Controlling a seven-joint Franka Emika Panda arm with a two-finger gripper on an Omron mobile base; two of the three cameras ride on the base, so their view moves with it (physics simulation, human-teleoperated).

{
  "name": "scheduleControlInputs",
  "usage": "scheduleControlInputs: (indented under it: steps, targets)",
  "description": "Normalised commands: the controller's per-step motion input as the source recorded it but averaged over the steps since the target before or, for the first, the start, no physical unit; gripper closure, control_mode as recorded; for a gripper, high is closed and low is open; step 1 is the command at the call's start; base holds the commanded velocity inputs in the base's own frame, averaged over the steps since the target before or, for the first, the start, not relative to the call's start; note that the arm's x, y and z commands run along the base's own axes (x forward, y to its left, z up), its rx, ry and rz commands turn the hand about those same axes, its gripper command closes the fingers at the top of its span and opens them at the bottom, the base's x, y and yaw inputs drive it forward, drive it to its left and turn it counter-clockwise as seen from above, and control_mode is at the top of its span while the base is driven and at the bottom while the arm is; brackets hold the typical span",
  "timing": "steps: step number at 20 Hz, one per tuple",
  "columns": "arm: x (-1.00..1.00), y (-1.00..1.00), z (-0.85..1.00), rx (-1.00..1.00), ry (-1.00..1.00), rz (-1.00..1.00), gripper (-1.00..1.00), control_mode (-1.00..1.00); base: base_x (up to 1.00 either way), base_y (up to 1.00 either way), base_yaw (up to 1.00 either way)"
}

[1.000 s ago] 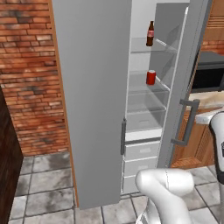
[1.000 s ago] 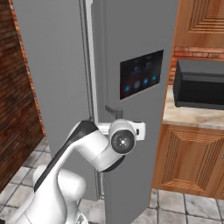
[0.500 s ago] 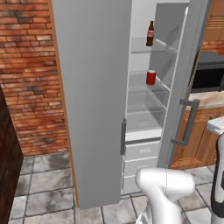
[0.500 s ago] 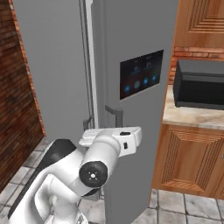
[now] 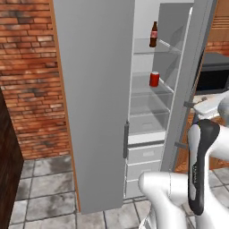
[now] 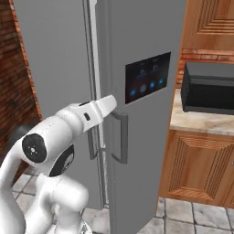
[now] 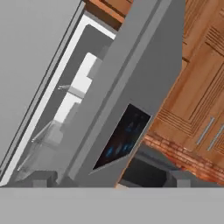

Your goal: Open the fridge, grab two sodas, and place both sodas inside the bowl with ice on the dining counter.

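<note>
Fridge ajar, both sodas on shelves, pincer released.

Left base view, left to right: brick wall [image 5: 31, 76] fills the left side; the fridge [image 5: 94, 98] door panel stands at centre with its white interior exposed to the right; cola bottle [image 5: 154, 34] upright on the top glass shelf, upper right of frame; red can [image 5: 154, 79] upright on the shelf below, well apart from the bottle; white drawers [image 5: 143, 154] at lower centre; microwave [image 5: 214, 74] at the right edge; hand view: pincer [image 7: 109, 177] at the bottom edge, fingertips spread wide, grasping nothing, facing the display panel [image 7: 122, 138]; wooden cabinets [image 7: 197, 87] on the right.
</note>
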Motion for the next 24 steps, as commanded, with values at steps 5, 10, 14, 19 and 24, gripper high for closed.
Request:
scheduleControlInputs:
  steps: [5,10,14,19,24]
  targets:
    - [0.57,0.74,0.58,-0.29,0.0,-0.19,-1.0,-1.0,0.0,0.0,0.0]
    - [0.81,0.51,0.24,-0.18,0.14,-0.24,-1.0,-1.0,0.0,0.0,0.0]
    - [0.86,0.33,0.06,-0.1,0.22,-0.26,-1.0,-1.0,0.0,0.0,0.0]
    - [0.28,0.05,-0.02,-0.02,0.05,-0.16,-1.0,-1.0,0.0,0.0,0.0]
    - [0.47,0.0,-0.11,0.0,0.04,-0.13,-1.0,-1.0,0.0,0.0,0.0]
